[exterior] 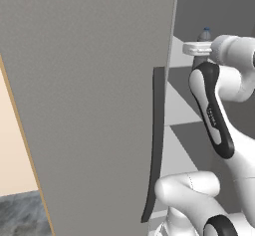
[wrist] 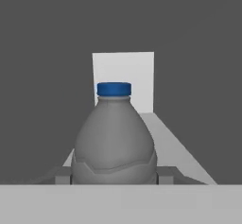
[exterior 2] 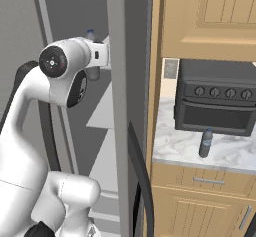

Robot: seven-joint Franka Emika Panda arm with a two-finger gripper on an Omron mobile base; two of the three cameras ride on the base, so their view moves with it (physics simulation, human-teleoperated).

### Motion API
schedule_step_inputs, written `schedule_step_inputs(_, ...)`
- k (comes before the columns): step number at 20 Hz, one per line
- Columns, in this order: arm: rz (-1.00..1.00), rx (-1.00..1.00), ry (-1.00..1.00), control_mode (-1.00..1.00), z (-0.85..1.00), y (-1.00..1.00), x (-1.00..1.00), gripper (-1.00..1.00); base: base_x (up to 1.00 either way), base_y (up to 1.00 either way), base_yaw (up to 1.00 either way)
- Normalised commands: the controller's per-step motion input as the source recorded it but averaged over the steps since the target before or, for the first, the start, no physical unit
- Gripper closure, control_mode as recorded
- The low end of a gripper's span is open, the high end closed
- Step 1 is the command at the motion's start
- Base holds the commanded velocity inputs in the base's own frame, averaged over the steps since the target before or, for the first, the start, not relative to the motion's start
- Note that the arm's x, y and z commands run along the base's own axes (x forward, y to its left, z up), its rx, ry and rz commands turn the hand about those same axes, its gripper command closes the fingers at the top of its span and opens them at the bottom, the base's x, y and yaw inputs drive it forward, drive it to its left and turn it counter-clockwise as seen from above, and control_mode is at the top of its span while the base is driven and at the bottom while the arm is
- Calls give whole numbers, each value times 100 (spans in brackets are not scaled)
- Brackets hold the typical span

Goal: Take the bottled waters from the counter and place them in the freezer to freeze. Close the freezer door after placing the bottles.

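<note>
Inside freezer (exterior 2: 65,41), end effector (wrist: 113,178) gripping bottle (wrist: 113,142) (second bottle (exterior 2: 205,143) on counter (exterior 2: 225,153))

The freezer door (exterior: 89,105) stands open at the right of the freezer (exterior 2: 95,131). Inside, at the height of an upper shelf (wrist: 175,147), one bottle (wrist: 113,138) stands upright between the fingers of the gripper (exterior 2: 97,56). To the right of the refrigerator, the second bottle (exterior 2: 205,143) stands on the counter (exterior 2: 225,153), before the toaster oven (exterior 2: 215,98), near the counter's front edge.
</note>
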Motion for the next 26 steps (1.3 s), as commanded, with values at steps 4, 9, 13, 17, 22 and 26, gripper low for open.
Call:
schedule_step_inputs(4, 0, 0, 3, -100, 19, 0, 32, 100, 0, 0, 0)
schedule_step_inputs(9, 2, 0, 0, -100, 4, -2, 36, 100, 0, 0, 0)
schedule_step_inputs(13, 8, -1, -1, -100, 0, 0, 38, 100, 0, 0, 0)
schedule_step_inputs(17, 8, -2, -6, -100, 0, 0, 36, 100, 0, 0, 0)
schedule_step_inputs(22, 6, -1, -3, -100, -7, 0, 32, 100, 0, 0, 0)
schedule_step_inputs(26, 4, -1, 0, -100, -24, -3, 28, 100, 0, 0, 0)
